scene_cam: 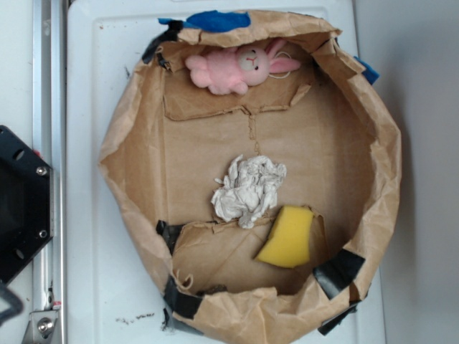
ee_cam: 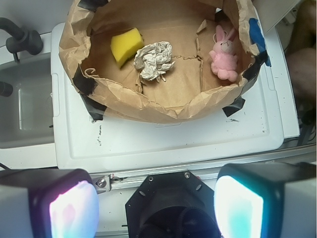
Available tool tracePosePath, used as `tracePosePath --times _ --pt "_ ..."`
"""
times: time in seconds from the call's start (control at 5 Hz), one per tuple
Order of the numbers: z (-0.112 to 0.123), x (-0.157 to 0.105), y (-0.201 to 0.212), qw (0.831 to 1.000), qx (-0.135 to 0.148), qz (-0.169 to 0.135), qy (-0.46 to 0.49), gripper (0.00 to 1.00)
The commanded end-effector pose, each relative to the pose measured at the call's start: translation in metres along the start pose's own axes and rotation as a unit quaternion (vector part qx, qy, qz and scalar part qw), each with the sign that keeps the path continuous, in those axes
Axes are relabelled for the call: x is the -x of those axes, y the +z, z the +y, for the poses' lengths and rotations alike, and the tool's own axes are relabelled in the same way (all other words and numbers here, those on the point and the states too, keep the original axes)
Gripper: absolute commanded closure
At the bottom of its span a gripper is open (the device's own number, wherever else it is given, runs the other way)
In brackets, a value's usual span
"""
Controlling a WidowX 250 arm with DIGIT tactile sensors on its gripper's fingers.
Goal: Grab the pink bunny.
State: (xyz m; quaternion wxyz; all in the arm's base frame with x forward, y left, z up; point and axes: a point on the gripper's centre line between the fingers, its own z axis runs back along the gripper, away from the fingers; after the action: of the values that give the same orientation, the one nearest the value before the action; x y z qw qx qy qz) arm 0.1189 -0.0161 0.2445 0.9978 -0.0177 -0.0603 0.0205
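Observation:
The pink bunny (scene_cam: 235, 67) lies on its side at the back rim of a brown paper bag tray (scene_cam: 136, 136), ears toward the right. In the wrist view the pink bunny (ee_cam: 224, 54) sits at the far right inside the paper bag tray (ee_cam: 148, 101). My gripper (ee_cam: 156, 208) hangs well back from the tray, over the black robot base (ee_cam: 171, 206). It is open, nothing lies between its two pads (ee_cam: 74, 210), and it is far from the bunny. The gripper does not show in the exterior view.
A white crumpled paper ball (scene_cam: 247, 190) lies in the tray's middle, with a yellow sponge wedge (scene_cam: 289, 236) beside it. The tray rests on a white board (scene_cam: 90, 86). The black base (scene_cam: 21, 204) and a metal rail (scene_cam: 46, 107) stand at the left.

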Motion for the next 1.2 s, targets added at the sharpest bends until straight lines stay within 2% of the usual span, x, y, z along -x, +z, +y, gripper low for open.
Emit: tracePosePath --times 0.0,0.2,0.4,0.6,0.8,1.0 --pt "0.000 0.000 0.000 1.000 0.000 0.000 0.000 0.00" --pt "0.010 -0.050 -0.007 1.000 0.005 -0.011 0.023 0.00" --pt "0.021 -0.082 -0.015 0.999 -0.004 -0.017 0.034 0.00" --pt "0.033 -0.107 -0.033 0.999 -0.005 -0.022 0.043 0.00" --pt "0.032 -0.125 -0.057 0.999 -0.021 -0.021 0.022 0.00" --pt "0.043 -0.133 -0.075 0.999 -0.026 -0.025 0.012 0.00"
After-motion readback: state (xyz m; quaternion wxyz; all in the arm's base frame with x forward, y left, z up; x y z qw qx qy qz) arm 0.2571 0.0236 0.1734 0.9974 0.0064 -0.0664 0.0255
